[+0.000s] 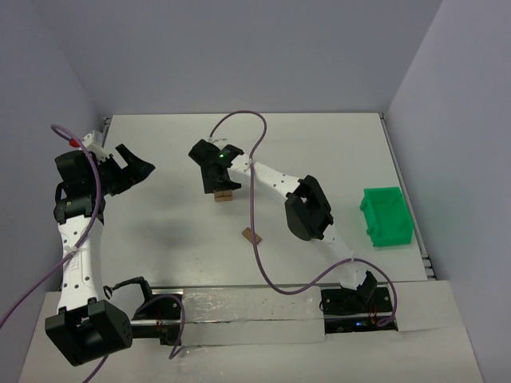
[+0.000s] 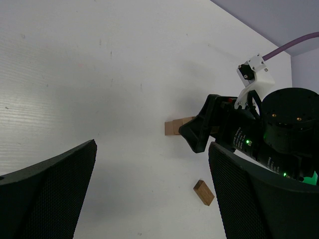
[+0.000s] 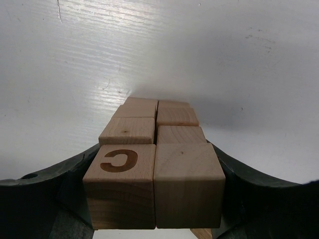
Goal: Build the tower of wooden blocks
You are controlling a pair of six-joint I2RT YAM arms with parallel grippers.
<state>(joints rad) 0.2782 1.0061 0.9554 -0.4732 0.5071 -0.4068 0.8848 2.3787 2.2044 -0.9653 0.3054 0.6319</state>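
Flanking wood block tower (closely): right fingers

Your white surface carries three things. Near its middle sits the cluster of wooden blocks, packed touching in pairs, one side face stamped with a letter C. A loose block lies apart at the cluster's 5 o'clock. The green bin stands at 3 o'clock, near the edge.
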